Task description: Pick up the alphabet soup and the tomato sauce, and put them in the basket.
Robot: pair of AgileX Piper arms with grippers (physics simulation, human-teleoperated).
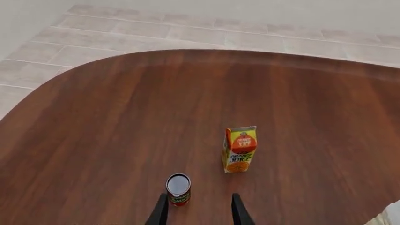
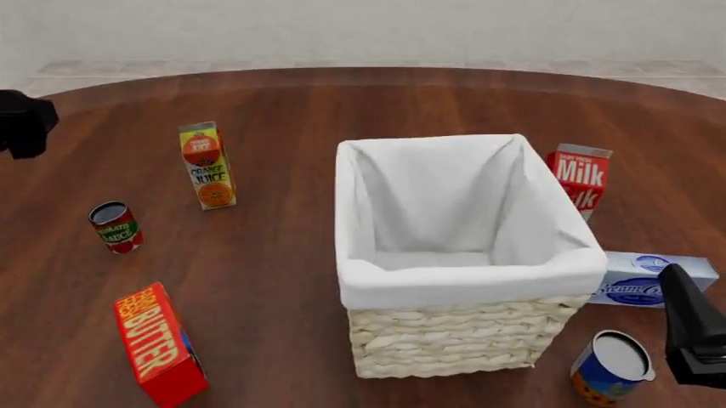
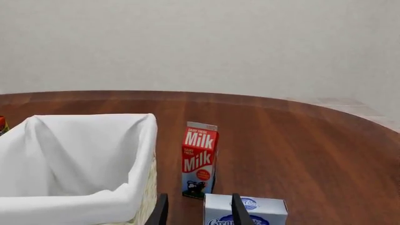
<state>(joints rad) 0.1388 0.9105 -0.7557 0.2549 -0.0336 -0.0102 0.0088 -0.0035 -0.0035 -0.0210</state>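
Note:
The tomato sauce [image 2: 115, 226], a small red can with a green band and dark top, stands upright at the table's left. In the left wrist view the tomato sauce [image 1: 178, 188] sits between the two fingers of my open left gripper [image 1: 198, 213], off its centre line. The alphabet soup [image 2: 613, 367], a blue and orange can with a silver lid, stands at the front right, beside my right arm [image 2: 692, 331]. The basket [image 2: 454, 280] sits mid-table, lined in white. My right gripper [image 3: 198, 214] is open and holds nothing; the soup is outside its view.
An orange juice carton [image 2: 207, 166] stands behind the tomato sauce and a red butter box [image 2: 159, 344] lies at the front left. A milk carton [image 2: 580, 178] and a cream cheese box [image 2: 652, 278] stand right of the basket. My left arm [image 2: 23, 123] hangs at the far left.

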